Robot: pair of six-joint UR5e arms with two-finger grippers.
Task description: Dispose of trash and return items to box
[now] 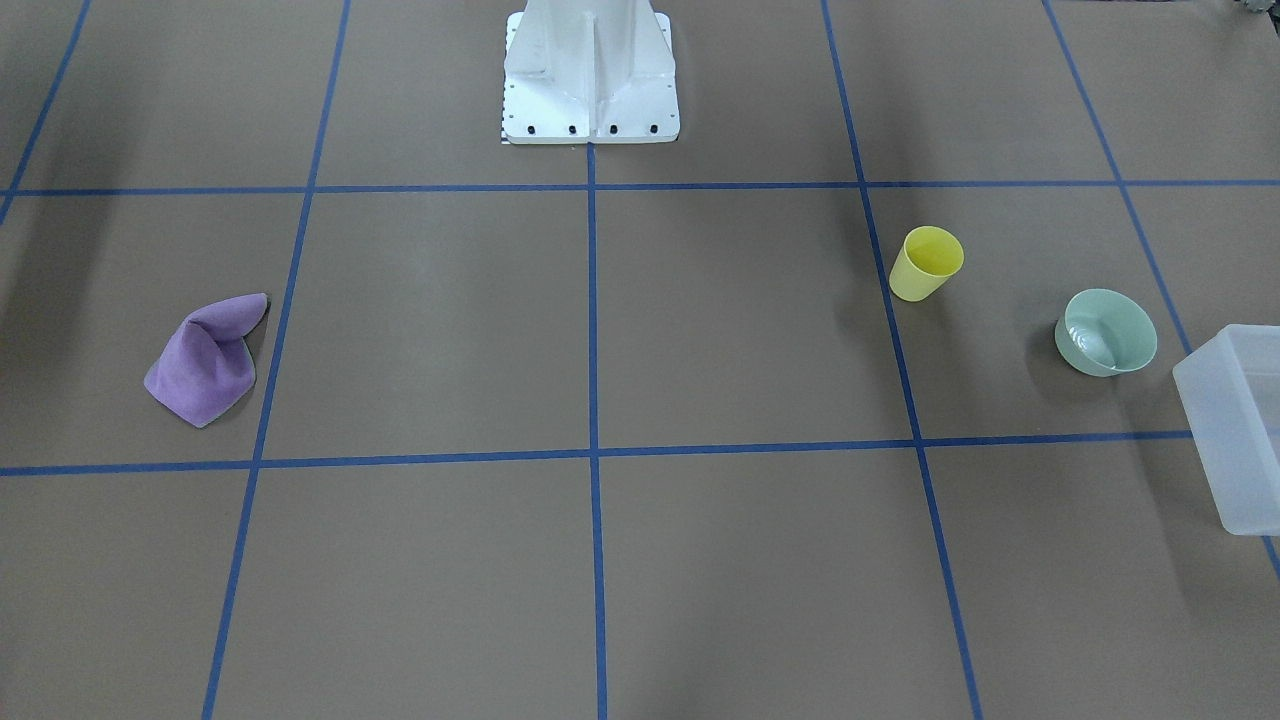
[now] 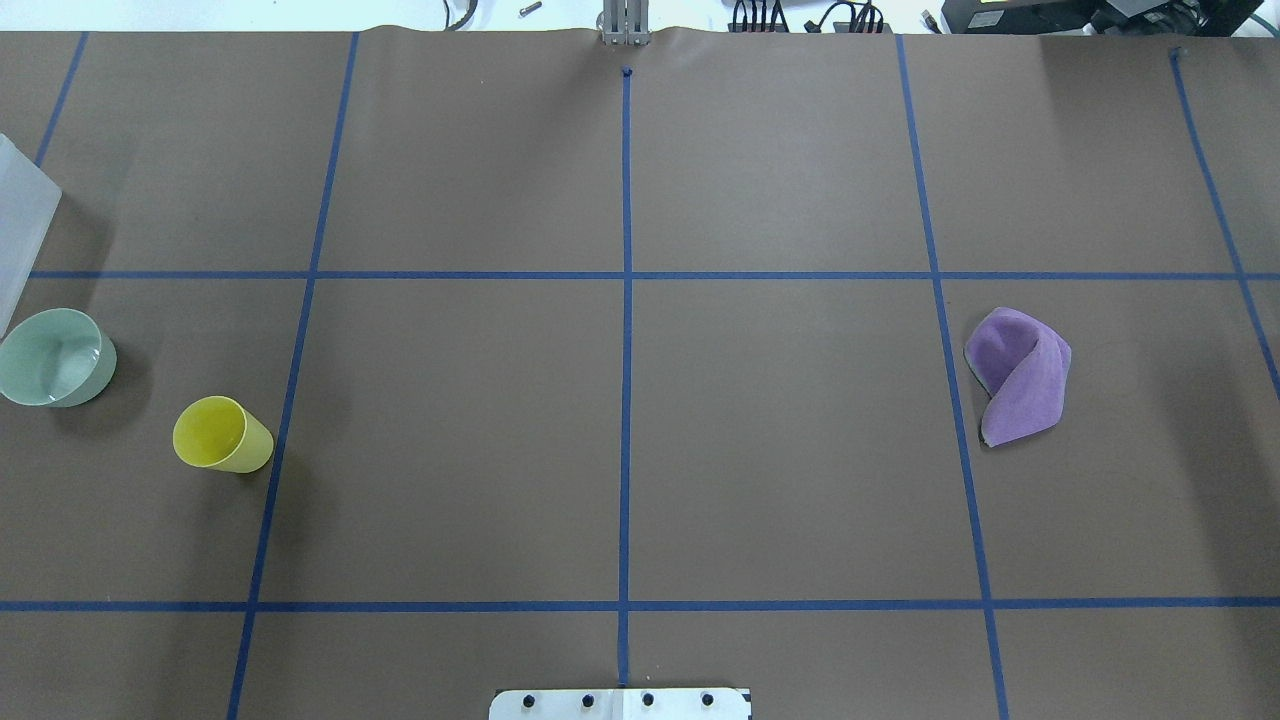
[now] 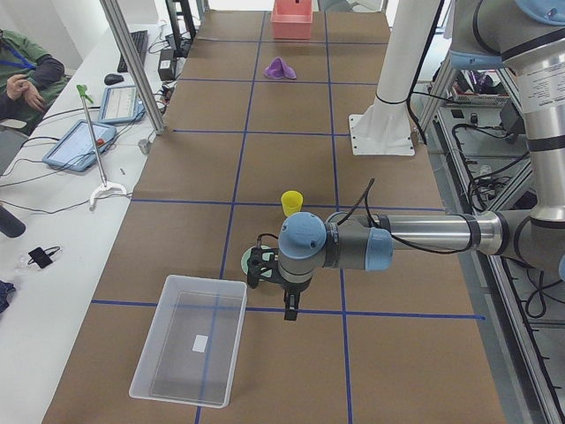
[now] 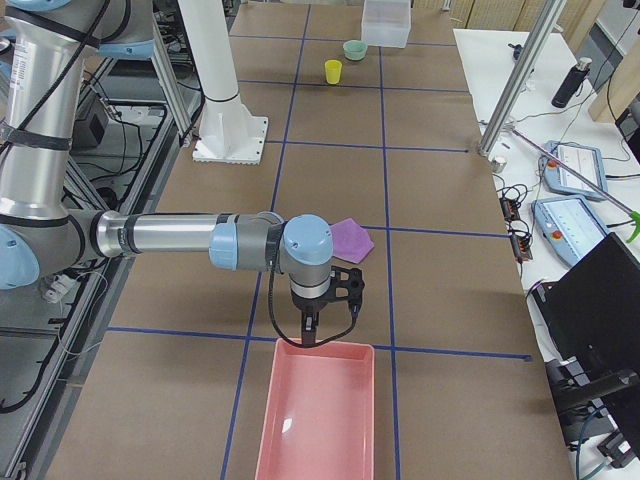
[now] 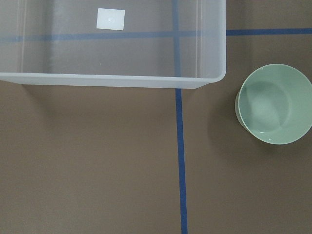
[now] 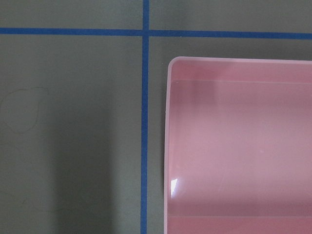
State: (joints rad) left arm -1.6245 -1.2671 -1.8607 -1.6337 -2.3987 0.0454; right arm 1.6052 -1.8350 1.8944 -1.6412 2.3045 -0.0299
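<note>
The yellow cup (image 1: 925, 265) stands upright on the table, also seen in the overhead view (image 2: 222, 434). The mint-green bowl (image 1: 1105, 332) stands upright beside it, close to a corner of the frosted white box (image 1: 1235, 430). The left wrist view looks straight down on the bowl (image 5: 275, 104) and the empty box (image 5: 112, 80). My left gripper (image 3: 290, 311) hangs above the table between the box (image 3: 190, 340) and the cup (image 3: 291, 202). My right gripper (image 4: 308, 336) hangs at the far edge of a pink bin (image 4: 318, 420). I cannot tell whether either is open or shut.
A crumpled purple cloth (image 1: 205, 360) lies on the robot's right half of the table, near the right gripper (image 4: 350, 238). The empty pink bin (image 6: 234, 146) sits at that table end. The white robot base (image 1: 590, 75) stands at the middle. Blue tape lines grid the brown surface.
</note>
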